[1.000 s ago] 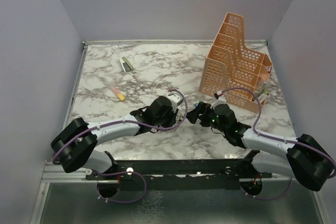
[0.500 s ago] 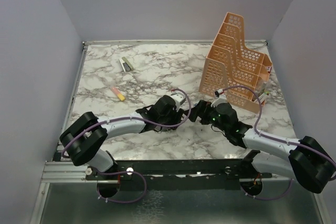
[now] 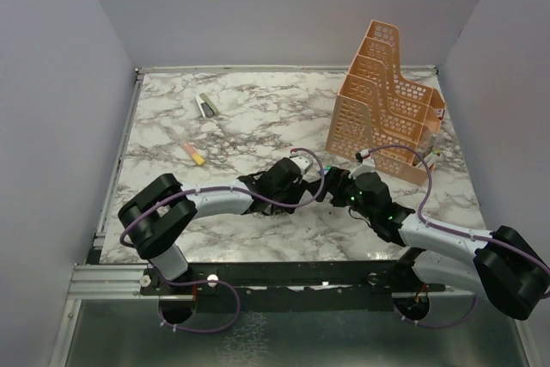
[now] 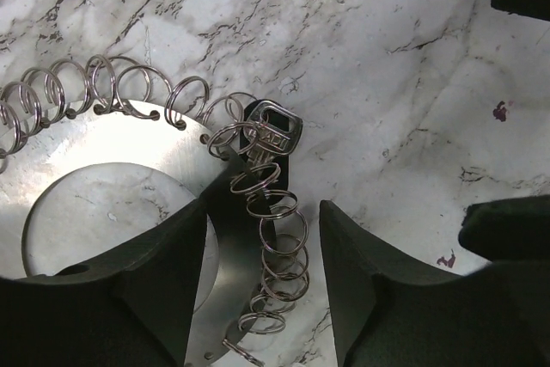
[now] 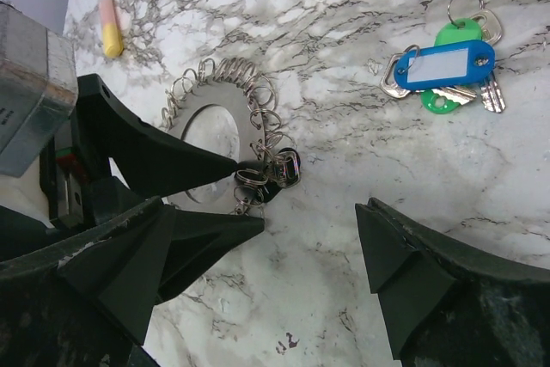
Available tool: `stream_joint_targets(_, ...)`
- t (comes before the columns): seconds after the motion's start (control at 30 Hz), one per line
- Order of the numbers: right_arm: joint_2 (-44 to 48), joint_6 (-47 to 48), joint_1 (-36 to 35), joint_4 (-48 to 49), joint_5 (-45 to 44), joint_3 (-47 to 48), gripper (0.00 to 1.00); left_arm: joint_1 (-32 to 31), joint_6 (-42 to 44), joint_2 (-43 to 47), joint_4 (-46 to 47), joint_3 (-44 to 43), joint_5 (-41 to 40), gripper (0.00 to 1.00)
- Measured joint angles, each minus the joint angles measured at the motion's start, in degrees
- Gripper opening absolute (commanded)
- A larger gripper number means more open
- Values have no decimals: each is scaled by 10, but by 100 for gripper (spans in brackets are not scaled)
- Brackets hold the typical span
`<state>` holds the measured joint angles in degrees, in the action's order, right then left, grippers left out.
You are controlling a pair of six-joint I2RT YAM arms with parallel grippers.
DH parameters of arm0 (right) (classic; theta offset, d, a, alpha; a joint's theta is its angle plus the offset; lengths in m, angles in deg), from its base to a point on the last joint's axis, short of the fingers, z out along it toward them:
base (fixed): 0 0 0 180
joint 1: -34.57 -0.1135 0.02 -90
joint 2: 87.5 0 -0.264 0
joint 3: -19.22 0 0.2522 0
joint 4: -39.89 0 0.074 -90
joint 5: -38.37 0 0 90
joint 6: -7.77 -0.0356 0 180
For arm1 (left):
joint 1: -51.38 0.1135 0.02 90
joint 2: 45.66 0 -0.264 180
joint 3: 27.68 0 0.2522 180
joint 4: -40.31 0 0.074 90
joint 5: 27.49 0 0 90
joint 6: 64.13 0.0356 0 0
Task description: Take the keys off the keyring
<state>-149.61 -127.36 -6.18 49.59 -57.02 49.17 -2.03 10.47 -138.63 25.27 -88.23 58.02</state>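
Storage on the marble table (image 3: pixel 258 92) is a single orange perforated file organizer (image 3: pixel 387 100), standing upright at the far right with its tiers stepping down toward the near side. From above its compartments show only their own mesh walls, and a few small coloured specks at its lower front corner are too small to identify. Everything else lies loose on the tabletop. The keyring (image 4: pixel 112 135) is a flat grey metal plate with a round hole. It lies flat on the marble near the middle front, under the two wrists where the arms meet. Its rim is strung with many small wire loops (image 4: pixel 86 83), and one key (image 4: pixel 273 133) with a dark head hangs from a loop at its edge, resting on the table. The left gripper (image 4: pixel 262 238) is low over that edge, its fingers apart and straddling the rim, with a run of loops in the gap between them. In the right wrist view its upper fingertip points right at the key, but whether it touches cannot be told. The right gripper (image 5: pixel 266 238) faces it from the other side, jaws spread wide above the marble and closed on nothing. Well apart from the keyring lies a bunch of keys on a blue tag (image 5: pixel 443 64) with green tags (image 5: pixel 460 33). A pink-and-yellow stick (image 3: pixel 193 153) and a small grey-green object (image 3: pixel 204 105) lie toward the far left.
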Motion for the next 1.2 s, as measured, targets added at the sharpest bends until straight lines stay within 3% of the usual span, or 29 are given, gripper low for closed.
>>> stream_joint_targets(0.73,0,0,0,0,-1,-4,96,-10,2,14,-103,-16,-92,68)
stream_joint_targets(1.0,-3,2,0,2,2,-4,96,0,3,15,-115,-15,-91,58)
stream_joint_targets(1.2,-26,5,0,9,20,-4,96,14,3,12,-104,-6,-70,43)
